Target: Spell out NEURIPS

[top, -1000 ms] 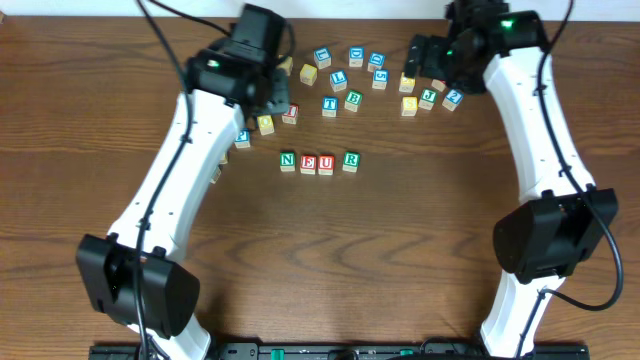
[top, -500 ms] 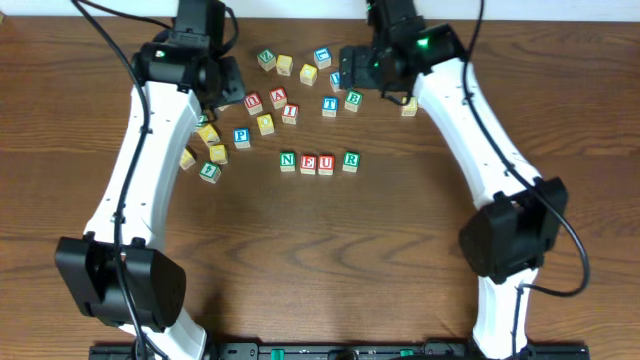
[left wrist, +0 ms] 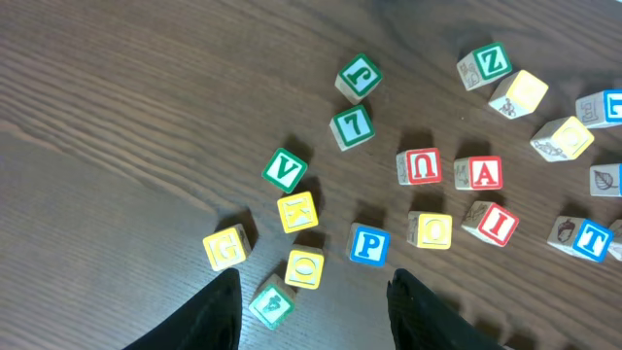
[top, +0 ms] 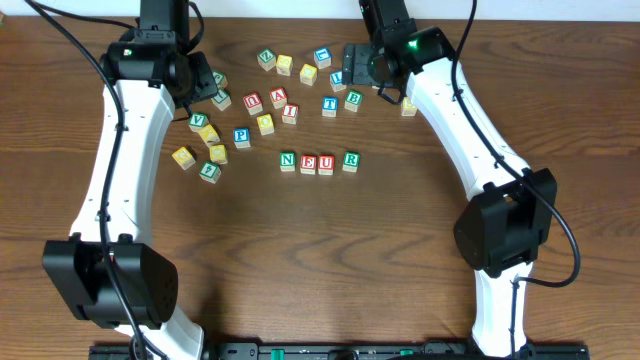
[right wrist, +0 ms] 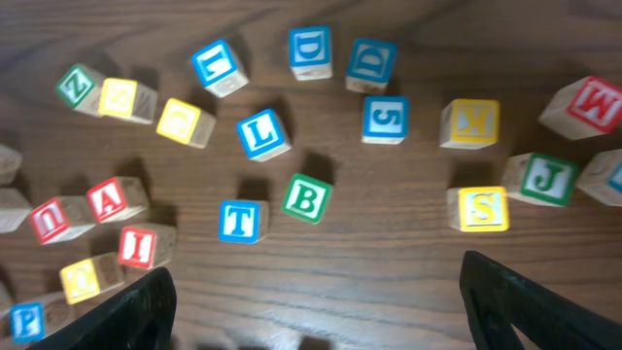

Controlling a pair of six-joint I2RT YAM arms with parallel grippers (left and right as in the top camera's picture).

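reaching to the far side of the surface [top: 320,250], both of your arms are well extended. your left arm [top: 120,150] runs from its base at the near left almost straight away from you. its wrist turns inward at the far end, so the left fingers [left wrist: 219,311] point toward the loose cubes on that side. they stand partway open with nothing between them, held above the cubes. your right arm [top: 470,120] leans from the near right diagonally inward to the far middle. the right fingers [right wrist: 136,311] are spread wide and also empty over the scatter of cubes there. four cubes sit in a row at mid-surface, close side by side: green n [top: 288,160], red e [top: 307,162], red u [top: 326,163], green r [top: 351,159]. the red i [top: 290,113] lies tilted in the loose group beyond the row, just beside a red a [top: 279,97]. the blue p [top: 241,135] sits left of the red i, and in the left wrist view it is just ahead of the gap between your left fingers. the yellow s cube [right wrist: 483,208] lies on the right of the right wrist view, near a green j [right wrist: 544,178]. neither set of fingers touches these three.
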